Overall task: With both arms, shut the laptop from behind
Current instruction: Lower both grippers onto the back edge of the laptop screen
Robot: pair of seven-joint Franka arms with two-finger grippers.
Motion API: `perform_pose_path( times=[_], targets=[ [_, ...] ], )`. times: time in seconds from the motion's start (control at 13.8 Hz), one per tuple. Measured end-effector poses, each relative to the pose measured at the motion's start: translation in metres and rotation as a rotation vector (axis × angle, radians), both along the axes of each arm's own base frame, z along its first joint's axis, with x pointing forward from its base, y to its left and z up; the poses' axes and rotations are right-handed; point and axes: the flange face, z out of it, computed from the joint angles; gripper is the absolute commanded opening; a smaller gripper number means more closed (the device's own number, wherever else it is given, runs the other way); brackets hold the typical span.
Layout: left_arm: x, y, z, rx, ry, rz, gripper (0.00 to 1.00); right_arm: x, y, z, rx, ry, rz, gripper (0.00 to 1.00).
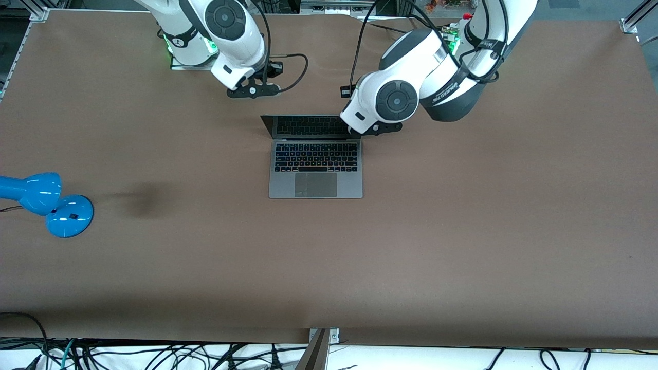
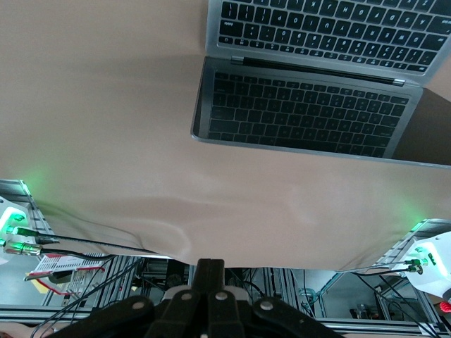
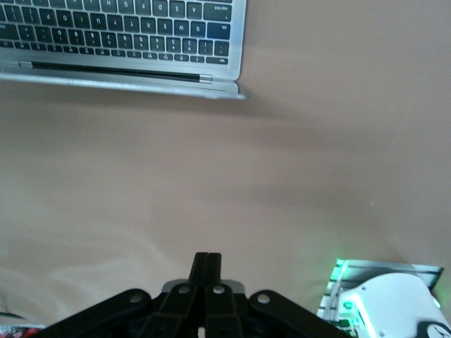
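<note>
The grey laptop (image 1: 315,164) lies open in the middle of the table, its dark screen (image 1: 308,126) tilted up and mirroring the keys. My left gripper (image 1: 371,131) is shut and empty, just above the screen's top corner at the left arm's end; I cannot tell whether it touches. The left wrist view shows its fingertips (image 2: 210,266) pressed together, with the laptop (image 2: 303,105) ahead. My right gripper (image 1: 253,91) is shut and empty over bare table, apart from the lid, toward the right arm's base. Its fingertips (image 3: 206,259) are together, with the laptop's corner (image 3: 127,35) ahead.
A blue desk lamp (image 1: 49,201) stands near the table's edge at the right arm's end. Cables hang along the table's near edge (image 1: 154,354). The brown table cover (image 1: 462,231) is bare around the laptop.
</note>
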Motion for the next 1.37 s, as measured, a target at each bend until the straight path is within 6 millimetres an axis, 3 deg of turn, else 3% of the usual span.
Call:
perform_pose_path(
  times=[0.43, 0.87, 1.37],
  targets=[
    [0.008, -0.008, -0.032, -0.012, 0.018, 0.025, 0.00, 0.020, 0.007, -0.025, 0.064, -0.034, 0.010, 0.00],
    [0.023, -0.007, -0.083, 0.015, -0.006, 0.036, 0.00, 0.044, 0.009, -0.037, 0.083, -0.085, 0.031, 0.00],
    [0.033, -0.004, -0.089, 0.025, -0.046, 0.040, 0.00, 0.073, 0.009, -0.041, 0.102, -0.149, 0.031, 0.00]
  ],
)
